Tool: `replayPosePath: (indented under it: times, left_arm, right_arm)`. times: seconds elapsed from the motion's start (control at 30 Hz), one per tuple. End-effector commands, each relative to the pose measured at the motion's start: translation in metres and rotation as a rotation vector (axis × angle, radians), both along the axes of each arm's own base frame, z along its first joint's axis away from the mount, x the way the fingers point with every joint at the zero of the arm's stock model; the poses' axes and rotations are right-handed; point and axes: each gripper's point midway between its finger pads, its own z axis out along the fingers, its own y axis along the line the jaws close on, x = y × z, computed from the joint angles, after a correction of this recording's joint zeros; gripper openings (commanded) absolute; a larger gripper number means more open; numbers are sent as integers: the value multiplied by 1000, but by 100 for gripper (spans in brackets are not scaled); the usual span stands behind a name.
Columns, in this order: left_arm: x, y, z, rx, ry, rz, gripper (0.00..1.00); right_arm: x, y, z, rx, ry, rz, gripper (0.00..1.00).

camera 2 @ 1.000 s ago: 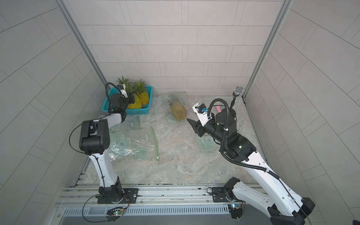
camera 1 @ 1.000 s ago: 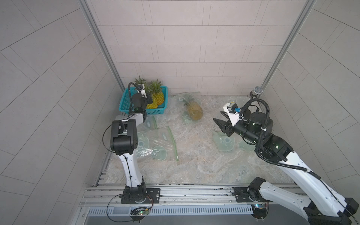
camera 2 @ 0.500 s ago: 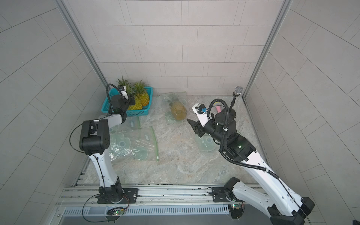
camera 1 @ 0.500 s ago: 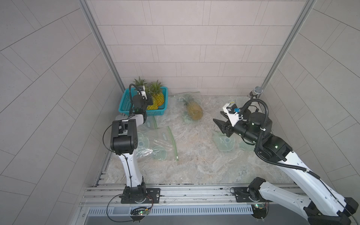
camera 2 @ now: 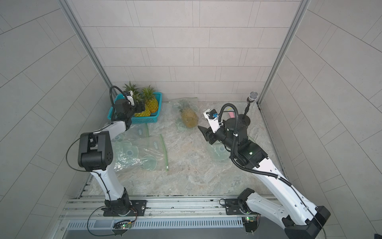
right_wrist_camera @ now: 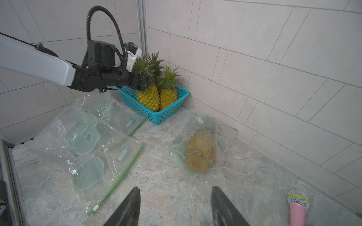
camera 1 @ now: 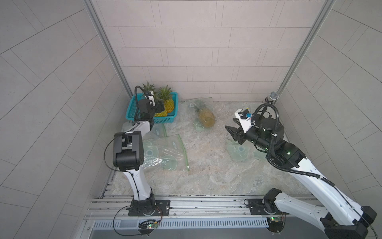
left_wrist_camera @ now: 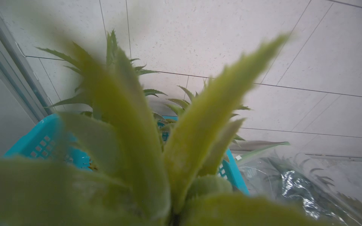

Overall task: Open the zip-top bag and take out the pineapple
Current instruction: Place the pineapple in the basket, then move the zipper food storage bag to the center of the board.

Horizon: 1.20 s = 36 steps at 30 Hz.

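A pineapple (camera 1: 205,118) (camera 2: 189,118) (right_wrist_camera: 200,150) lies on its side inside a clear zip-top bag (right_wrist_camera: 225,135) near the back wall. My right gripper (right_wrist_camera: 175,189) (camera 1: 230,130) (camera 2: 202,130) hovers open just in front of it, with nothing between its fingers. My left gripper (camera 1: 160,106) (camera 2: 142,106) (right_wrist_camera: 147,80) sits at the top of a pineapple (right_wrist_camera: 148,95) in the blue basket (right_wrist_camera: 162,115). Blurred crown leaves (left_wrist_camera: 137,127) fill the left wrist view and hide the jaws.
A second pineapple (camera 1: 169,103) (right_wrist_camera: 168,95) stands upright in the basket (camera 1: 165,119). Flat zip-top bags (camera 1: 165,149) (right_wrist_camera: 94,148) lie at the left, and another bag (camera 1: 237,151) lies under my right arm. A pink microphone (right_wrist_camera: 296,205) (camera 2: 253,96) lies on the table behind my right gripper.
Almost nothing has shifted. The left gripper stays at the basket pineapple and the right arm keeps its place in front of the bagged pineapple.
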Motion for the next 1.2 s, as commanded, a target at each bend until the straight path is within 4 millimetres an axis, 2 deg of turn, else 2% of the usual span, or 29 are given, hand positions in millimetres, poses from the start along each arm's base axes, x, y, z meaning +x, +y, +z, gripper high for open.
replayPosePath:
  times: [0.0, 0.2, 0.37, 0.57, 0.67, 0.8, 0.93, 1.07, 1.17]
  left_arm:
    - [-21, -2, 76, 7, -139, -11, 87]
    - [-51, -4, 102, -13, -114, 1, 90]
    - [-39, 1, 71, 1, 7, 20, 90]
    - [-27, 5, 37, -10, 74, 35, 88]
    - [-28, 7, 36, -12, 80, 46, 88]
    - [-22, 6, 41, -30, 75, 40, 89]
    - [-23, 2, 56, -35, 84, 18, 86]
    - [-38, 7, 94, -37, 21, 51, 91]
    - [-58, 11, 120, -44, 19, 77, 93]
  right_arm:
    - [15, 5, 1, 33, 33, -4, 60]
    - [51, 11, -21, 11, 151, -27, 61]
    - [60, 19, -36, 11, 212, 0, 61]
    - [57, 19, -47, 10, 237, 6, 61]
    - [60, 17, -48, 6, 238, -5, 62]
    - [75, 11, -54, 26, 268, -49, 62]
    - [93, 10, -64, 24, 294, -60, 62]
    - [119, 10, -78, 2, 324, -75, 62]
    - [144, 12, -88, 10, 358, -77, 61]
